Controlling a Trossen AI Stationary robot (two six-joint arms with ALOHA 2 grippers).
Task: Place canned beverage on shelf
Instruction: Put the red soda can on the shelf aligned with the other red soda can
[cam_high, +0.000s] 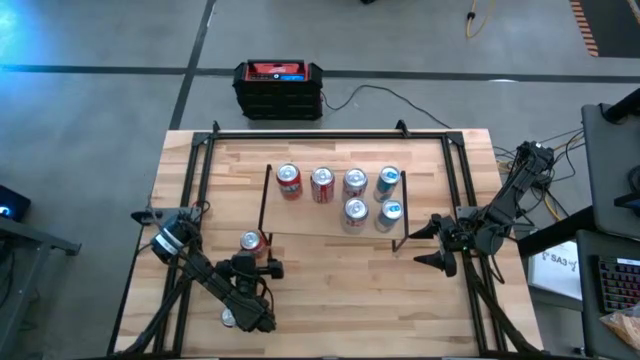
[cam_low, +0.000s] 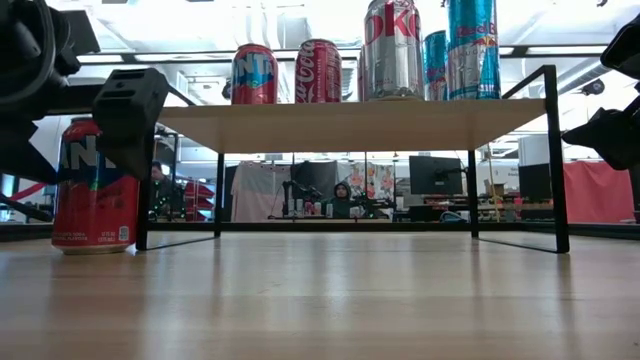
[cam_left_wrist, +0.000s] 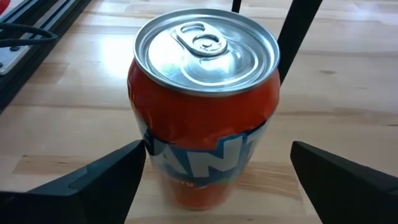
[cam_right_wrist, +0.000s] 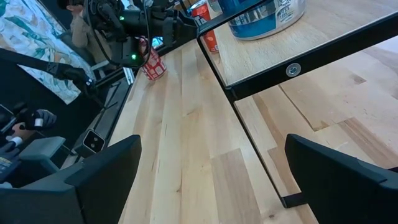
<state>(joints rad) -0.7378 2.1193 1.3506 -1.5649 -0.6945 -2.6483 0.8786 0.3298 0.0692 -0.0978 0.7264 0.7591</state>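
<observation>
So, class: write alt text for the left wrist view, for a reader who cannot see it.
An upright orange soda can with a silver top stands on the wooden table, between the left gripper's open dark fingers.

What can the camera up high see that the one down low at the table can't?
Only the high view shows the black-and-red box behind the table, and all six cans on the shelf from above. Only the low view shows the room under the shelf and the orange can's side label. Both show the open left gripper around that can, standing on the table beside the shelf.
</observation>
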